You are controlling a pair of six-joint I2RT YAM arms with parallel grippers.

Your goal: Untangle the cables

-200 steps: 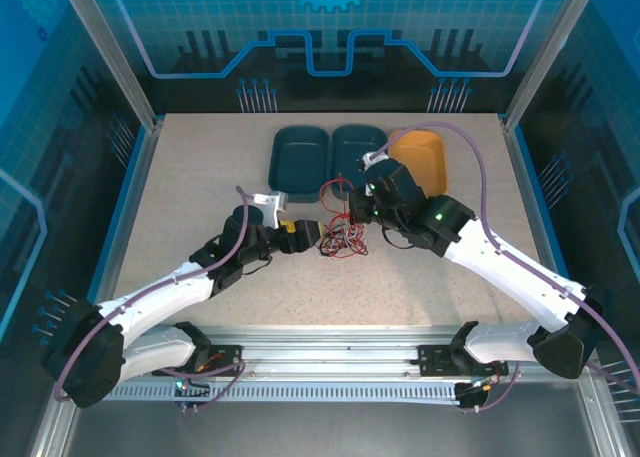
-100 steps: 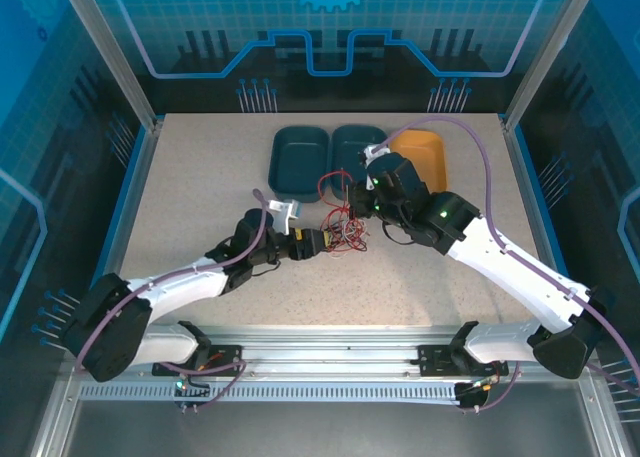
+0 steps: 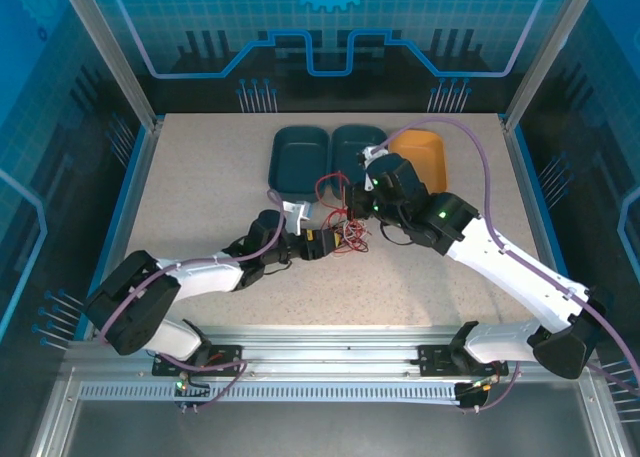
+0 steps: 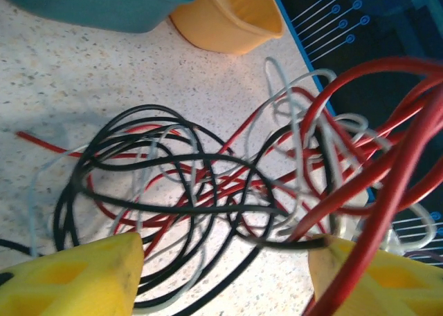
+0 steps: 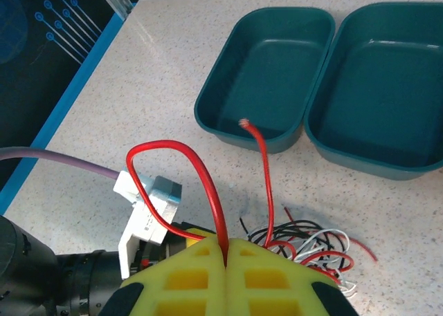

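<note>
Loose tangle of thin red, black and white cables (image 3: pixel 345 235) lies on the speckled beige worktop (image 3: pixel 200 187), near the middle, just in front of two dark teal rectangular plastic trays (image 3: pixel 300 162) standing side by side. An orange plastic bin (image 3: pixel 425 157) sits just right of the trays. Left gripper (image 3: pixel 322 243) is low at the tangle's left edge, jaws apart and not closed on anything. In the left wrist view its two yellow fingers (image 4: pixel 76 274) sit in the bottom corners, with black and white loops lying on the worktop between them. A blurred red strand crosses in front of the right-hand finger; cannot tell if they touch. Right gripper (image 5: pixel 227 250) is over the far right side of the tangle, jaws closed, pinching the red cable (image 5: pixel 173 144) between its yellow pads (image 5: pixel 277 281). From the pinch one red loop arches up and to the left, then drops in front of the white bracket (image 5: pixel 149 205) on the left gripper. A second red strand rises nearly straight, and its free end shows against the near wall of the left tray. The remaining coils, black, white and red, rest on the worktop just beside the right gripper. Both trays look bare inside. The tangle is well apart from the worktop edges.
</note>
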